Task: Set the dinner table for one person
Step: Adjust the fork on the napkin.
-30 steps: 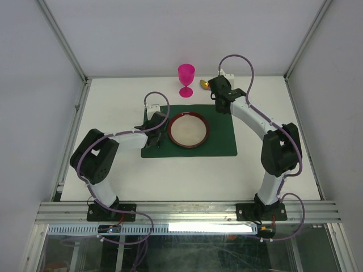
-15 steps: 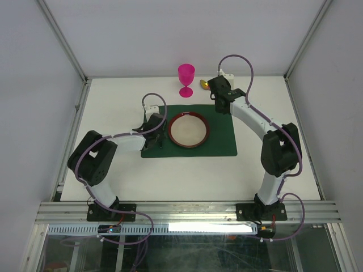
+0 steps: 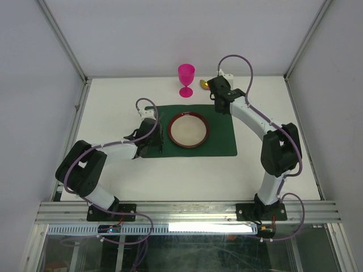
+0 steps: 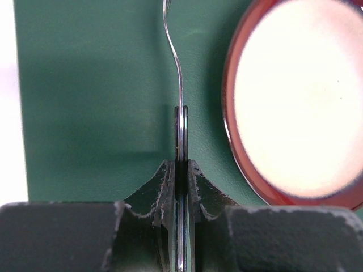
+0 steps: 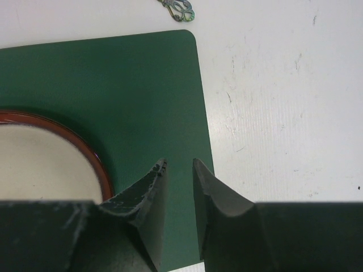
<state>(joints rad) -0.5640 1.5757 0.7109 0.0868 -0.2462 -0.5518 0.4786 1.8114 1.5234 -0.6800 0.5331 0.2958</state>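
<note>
You are looking into a robotics lab cell, not a home dining room. Take the dark green placemat (image 3: 221, 141) as your mark. It lies on a plain white dinner table (image 3: 113, 170) edged by aluminium frame rails (image 3: 76, 124). Beyond it and to either side rise blank white wall panels (image 3: 187, 34) held by metal uprights (image 3: 62, 42).

On the near side of the placemat, the left arm (image 3: 91, 164) and the right arm (image 3: 278, 150) are bolted to a slotted aluminium beam (image 3: 187, 214), and purple cables (image 3: 233, 56) loop along them. Below that beam sits a clear panel (image 3: 187, 252) with wiring behind it.

Among the homely props are a red-rimmed plate (image 3: 188, 130) on the placemat and a pink goblet (image 3: 186, 76) just past its far edge.
</note>
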